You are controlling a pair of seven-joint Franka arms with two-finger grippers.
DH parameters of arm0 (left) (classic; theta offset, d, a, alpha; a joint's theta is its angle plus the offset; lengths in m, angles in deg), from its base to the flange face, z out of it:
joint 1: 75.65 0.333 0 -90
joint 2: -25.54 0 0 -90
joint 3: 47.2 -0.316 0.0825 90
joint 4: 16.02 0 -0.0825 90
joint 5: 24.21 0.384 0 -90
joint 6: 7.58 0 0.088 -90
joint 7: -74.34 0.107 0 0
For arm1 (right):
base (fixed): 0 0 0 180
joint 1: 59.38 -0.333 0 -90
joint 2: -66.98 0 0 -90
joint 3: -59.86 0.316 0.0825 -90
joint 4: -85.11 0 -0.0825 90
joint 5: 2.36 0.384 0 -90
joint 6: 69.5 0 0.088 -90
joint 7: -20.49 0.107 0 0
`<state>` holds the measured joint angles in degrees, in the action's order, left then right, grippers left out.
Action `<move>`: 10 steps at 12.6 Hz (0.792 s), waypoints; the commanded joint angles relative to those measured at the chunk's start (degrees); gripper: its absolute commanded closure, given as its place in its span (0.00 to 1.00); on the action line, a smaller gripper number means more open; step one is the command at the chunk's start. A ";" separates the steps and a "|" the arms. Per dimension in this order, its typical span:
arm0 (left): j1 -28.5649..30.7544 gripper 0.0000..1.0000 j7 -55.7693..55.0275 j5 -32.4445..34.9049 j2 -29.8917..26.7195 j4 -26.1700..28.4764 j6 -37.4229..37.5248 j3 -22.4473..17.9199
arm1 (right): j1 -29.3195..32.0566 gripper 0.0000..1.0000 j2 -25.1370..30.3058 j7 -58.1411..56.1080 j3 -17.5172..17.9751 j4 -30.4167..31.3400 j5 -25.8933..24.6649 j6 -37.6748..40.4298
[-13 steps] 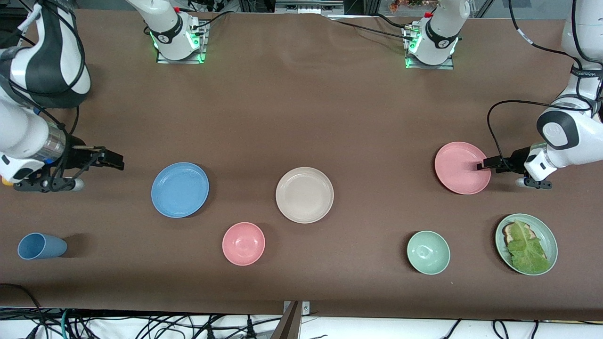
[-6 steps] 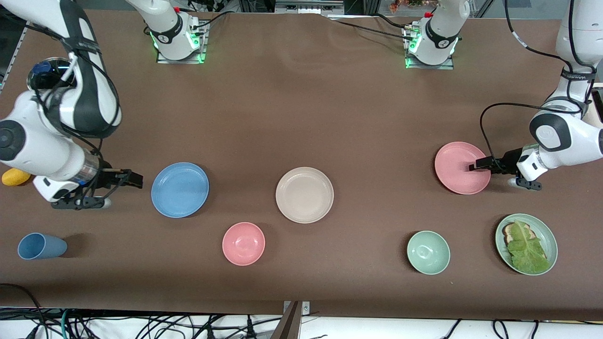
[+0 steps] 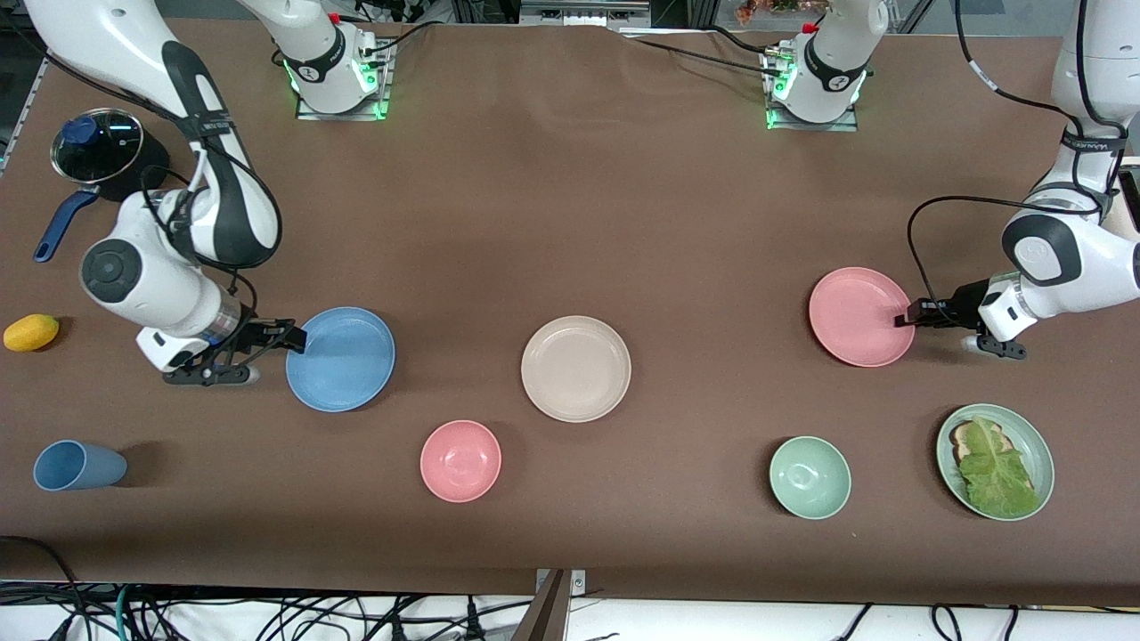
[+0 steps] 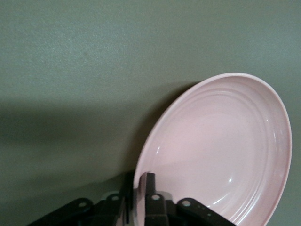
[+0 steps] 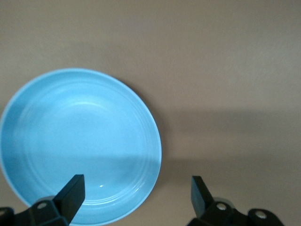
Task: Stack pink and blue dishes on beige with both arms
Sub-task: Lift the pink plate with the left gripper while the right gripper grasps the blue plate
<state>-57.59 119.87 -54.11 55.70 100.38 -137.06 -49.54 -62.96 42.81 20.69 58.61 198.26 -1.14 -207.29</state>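
The pink plate (image 3: 857, 316) lies toward the left arm's end of the table. My left gripper (image 3: 910, 314) is shut on its rim. In the left wrist view the rim of the pink plate (image 4: 221, 150) is pinched in the left gripper (image 4: 138, 190), and the plate looks tilted, with a shadow under it. The blue plate (image 3: 340, 359) lies flat toward the right arm's end. My right gripper (image 3: 296, 338) stands open at its edge. In the right wrist view the blue plate (image 5: 80, 141) partly lies between the wide fingers of the right gripper (image 5: 136, 195). The beige plate (image 3: 575, 368) sits bare between the two.
A pink bowl (image 3: 460, 460) and a pale green bowl (image 3: 810, 477) stand nearer the camera. A pale green plate (image 3: 1033, 445) holds lettuce on bread. A blue cup (image 3: 78, 466), a yellow fruit (image 3: 31, 332) and a lidded pot (image 3: 98, 151) are at the right arm's end.
The right arm swung in and brought its open gripper to the blue plate's edge. The left gripper now grips the pink plate's rim, and that plate has shifted slightly toward the beige plate.
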 commanded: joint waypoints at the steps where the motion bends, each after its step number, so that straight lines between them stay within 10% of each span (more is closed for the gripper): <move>1: -0.04 1.00 2.10 -2.01 -0.28 0.14 0.63 -0.21 | -0.02 0.01 1.24 -0.64 0.10 5.66 0.28 -5.11; 6: -1.26 1.00 -3.49 -2.01 -2.47 -3.27 8.25 0.75 | 0.33 0.03 -3.41 -1.69 0.10 6.29 0.28 -11.70; 10: -2.76 1.00 -13.25 -2.01 -3.18 -7.06 10.47 6.98 | 0.86 0.27 -5.00 -3.72 0.10 5.94 0.46 -14.35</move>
<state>-59.65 110.50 -54.35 53.38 94.68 -127.70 -45.12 -62.72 37.63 18.45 58.52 204.23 -1.15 -220.86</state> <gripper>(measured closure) 0.943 0.123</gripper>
